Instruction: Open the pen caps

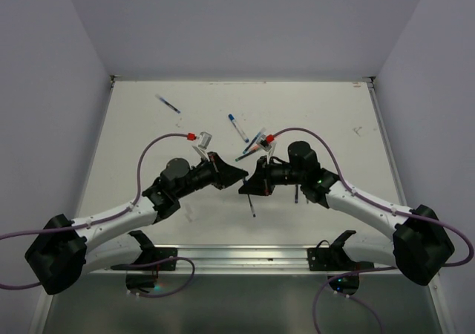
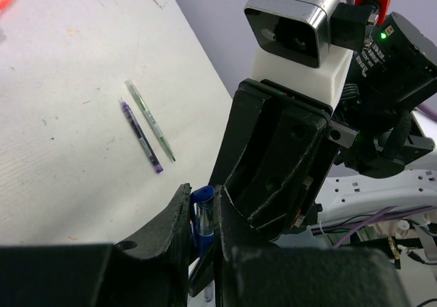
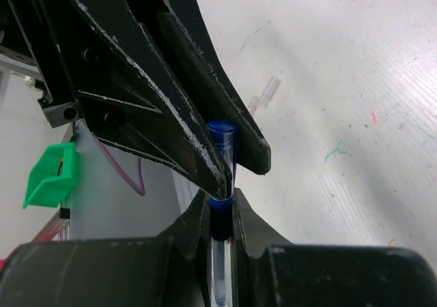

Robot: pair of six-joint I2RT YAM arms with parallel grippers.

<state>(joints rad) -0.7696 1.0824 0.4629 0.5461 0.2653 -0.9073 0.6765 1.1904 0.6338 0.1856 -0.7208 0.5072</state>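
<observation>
Where my two arms meet above the middle of the tabletop (image 1: 126,133), one pen (image 3: 219,280) is pinched between them. My left pincer (image 2: 202,205) is closed on its blue pen cap (image 3: 222,140). My right pincer (image 3: 218,205) is clamped on the same pen just below, where the blue ends and the clear barrel begins. The cap is still on.

From above I count two single pens lying farther out: a dark pen (image 1: 168,104) toward the far left and a blue-capped pen (image 1: 237,126) near the middle. A small heap of pens (image 1: 252,145) sits just beyond my right wrist, and I cannot count it. My left wrist camera shows two more just beside each other, a purple pen (image 2: 141,135) and a green pen (image 2: 150,119).

White walls (image 1: 44,89) close the left, far and right edges, and a metal rail (image 1: 245,254) runs along the near one. Bare surface lies to the left and right of my arms.
</observation>
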